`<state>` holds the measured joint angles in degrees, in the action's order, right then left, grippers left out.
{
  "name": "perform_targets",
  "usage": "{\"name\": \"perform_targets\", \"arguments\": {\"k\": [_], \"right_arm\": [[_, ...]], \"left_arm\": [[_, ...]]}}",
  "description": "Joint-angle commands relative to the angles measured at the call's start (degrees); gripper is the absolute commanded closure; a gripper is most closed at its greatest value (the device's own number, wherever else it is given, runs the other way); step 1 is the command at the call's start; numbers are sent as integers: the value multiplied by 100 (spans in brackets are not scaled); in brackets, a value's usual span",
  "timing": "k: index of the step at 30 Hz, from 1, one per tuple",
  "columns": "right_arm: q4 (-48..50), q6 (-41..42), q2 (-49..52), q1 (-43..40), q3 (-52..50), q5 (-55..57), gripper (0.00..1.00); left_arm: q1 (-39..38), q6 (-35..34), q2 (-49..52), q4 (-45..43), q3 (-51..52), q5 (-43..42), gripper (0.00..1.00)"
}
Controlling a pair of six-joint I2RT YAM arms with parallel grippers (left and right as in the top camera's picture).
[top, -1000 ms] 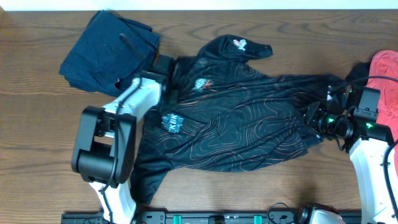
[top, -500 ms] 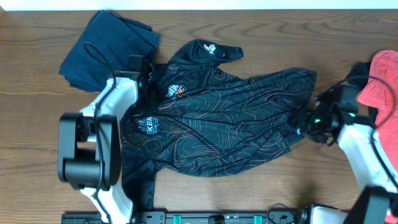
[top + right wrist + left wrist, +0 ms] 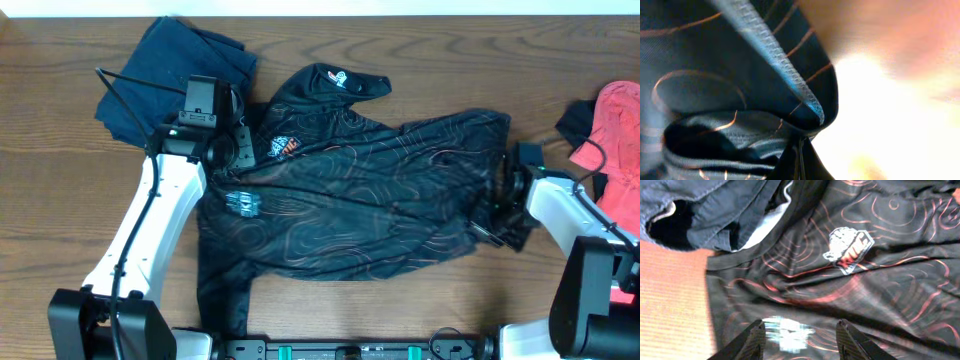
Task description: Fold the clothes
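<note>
Across the desk (image 3: 90, 200) the black jersey (image 3: 370, 200) is spread. One end is pinched by the right tool (image 3: 799, 150); the left tool (image 3: 802, 337) is held parted, empty. Flattening is judged underway; a left regrasp is needed.

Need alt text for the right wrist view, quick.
The right gripper, jaws shut, pinches a fold of the black jersey near its stitched hem; the background is a bright blur.
</note>
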<state>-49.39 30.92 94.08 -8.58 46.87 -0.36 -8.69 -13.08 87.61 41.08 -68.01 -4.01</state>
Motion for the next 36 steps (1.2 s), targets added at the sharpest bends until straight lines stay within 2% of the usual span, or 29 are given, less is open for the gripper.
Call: {"name": "perform_targets", "arguments": {"k": [1, 4, 8, 10, 12, 13, 18, 23, 27, 29, 33, 36], "right_arm": [[-177, 442, 133, -487, -227, 1279, 99], [-313, 442, -46, -872, -227, 1231, 98], [-337, 435, -271, -1174, -227, 979, 77], [-330, 411, -411, -1255, -225, 765, 73], [-293, 249, -581, -1292, -199, 544, 71], [-267, 149, -699, -1294, -166, 426, 71], [-33, -251, -1462, -1294, 7, -479, 72], [804, -363, -2225, -1255, 7, -1504, 70], [1674, -721, -2319, -1113, 4, -2020, 69], [1908, -846, -2271, -1005, 4, -2356, 69], [1980, -946, -2190, -743, 4, -2498, 67], [1864, -1088, -2179, -544, 4, -2516, 67]], "left_arm": [[2, 55, 0, 68, -26, -15, 52], [-28, 55, 0, 66, -26, -15, 52], [-142, 57, 0, 55, -26, -24, 52], [-251, 153, 2, 4, -26, -190, 51], [-387, 372, 15, -90, -26, -424, 51], [-479, 450, 17, -138, -26, -442, 47], [-817, 765, 85, -568, -26, -439, 42], [-1045, 1263, 345, -1499, -26, -439, 41], [-1058, 1318, 929, -2216, -26, -509, 41], [-1058, 1561, 1320, -2667, -26, -778, 41], [-1058, 1613, 1998, -3578, -28, -841, 44], [-1049, 1652, 2415, -4177, -28, -835, 56]]}}
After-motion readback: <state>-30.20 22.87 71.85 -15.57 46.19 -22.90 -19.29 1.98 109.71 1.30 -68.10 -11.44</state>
